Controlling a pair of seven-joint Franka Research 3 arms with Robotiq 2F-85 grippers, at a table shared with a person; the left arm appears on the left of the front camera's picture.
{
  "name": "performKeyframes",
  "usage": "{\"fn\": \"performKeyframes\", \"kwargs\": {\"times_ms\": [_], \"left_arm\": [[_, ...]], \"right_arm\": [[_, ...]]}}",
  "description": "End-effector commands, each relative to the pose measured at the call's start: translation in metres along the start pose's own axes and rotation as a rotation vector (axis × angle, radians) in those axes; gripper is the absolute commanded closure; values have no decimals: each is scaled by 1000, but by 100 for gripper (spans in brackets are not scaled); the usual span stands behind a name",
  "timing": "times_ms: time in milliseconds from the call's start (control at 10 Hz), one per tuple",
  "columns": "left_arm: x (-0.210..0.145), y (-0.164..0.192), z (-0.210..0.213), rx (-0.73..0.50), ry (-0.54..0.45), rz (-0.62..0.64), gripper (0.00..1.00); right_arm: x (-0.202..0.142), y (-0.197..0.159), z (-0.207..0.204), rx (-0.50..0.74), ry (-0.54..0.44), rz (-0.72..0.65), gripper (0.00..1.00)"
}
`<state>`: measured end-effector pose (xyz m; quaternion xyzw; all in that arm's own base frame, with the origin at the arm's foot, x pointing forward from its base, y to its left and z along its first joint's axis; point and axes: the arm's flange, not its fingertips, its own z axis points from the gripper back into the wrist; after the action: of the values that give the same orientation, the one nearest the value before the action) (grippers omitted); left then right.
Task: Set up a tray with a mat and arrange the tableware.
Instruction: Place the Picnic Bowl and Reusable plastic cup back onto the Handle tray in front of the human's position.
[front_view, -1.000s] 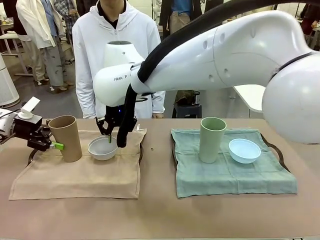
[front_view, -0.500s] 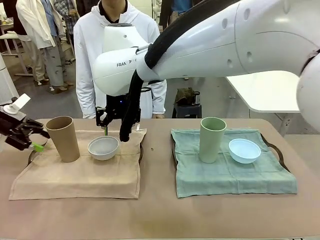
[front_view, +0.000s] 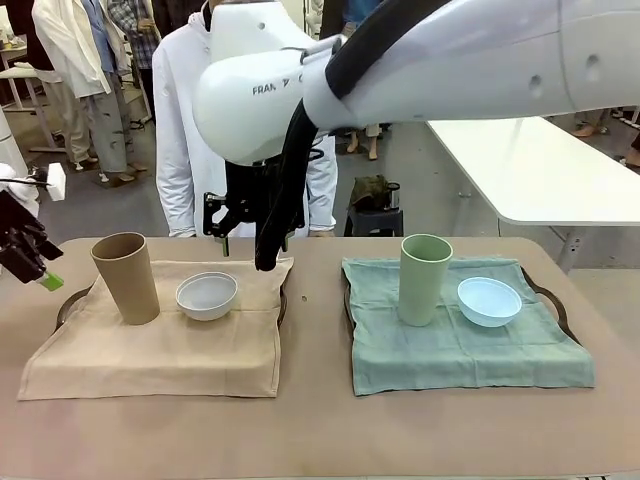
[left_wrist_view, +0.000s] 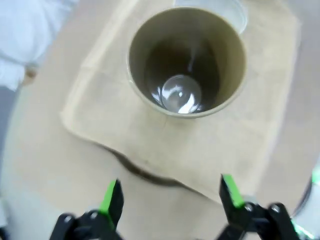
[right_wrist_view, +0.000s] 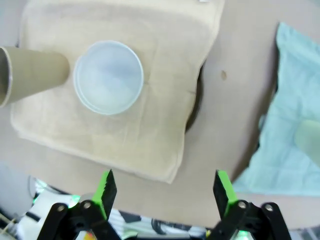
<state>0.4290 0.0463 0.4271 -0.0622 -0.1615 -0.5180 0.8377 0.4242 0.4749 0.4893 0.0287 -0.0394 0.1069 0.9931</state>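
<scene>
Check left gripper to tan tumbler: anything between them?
No other tableware. The left gripper, jaws open, hangs off the tan mat's edge, and only the tray's dark handle, bare table and mat lie between it and the upright tan tumbler.

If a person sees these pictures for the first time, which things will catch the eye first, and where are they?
First comes the big white right arm, reaching across the top of the front view, its open right gripper hanging above the white bowl. Next are two matching settings: a tan tumbler and that bowl on the beige mat at left, a pale green tumbler and light blue bowl on the green mat at right.
</scene>
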Motion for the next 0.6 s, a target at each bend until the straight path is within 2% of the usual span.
{"fn": "performKeyframes", "kwargs": {"times_ms": [0,100,300,400,500], "left_arm": [[28,-28,16,21,182,84,0],[48,-41,22,60,263,156,0],[81,-56,49,57,323,228,0],[96,-62,65,33,305,277,0],[115,-67,84,0,191,358,0]], "right_arm": [[-19,-9,15,-35,35,-73,0],[-23,-12,25,-37,83,-92,0],[-30,-12,48,-33,100,-97,0],[-35,-11,61,-25,86,-88,0],[-41,-12,74,-25,40,-115,0]]}}
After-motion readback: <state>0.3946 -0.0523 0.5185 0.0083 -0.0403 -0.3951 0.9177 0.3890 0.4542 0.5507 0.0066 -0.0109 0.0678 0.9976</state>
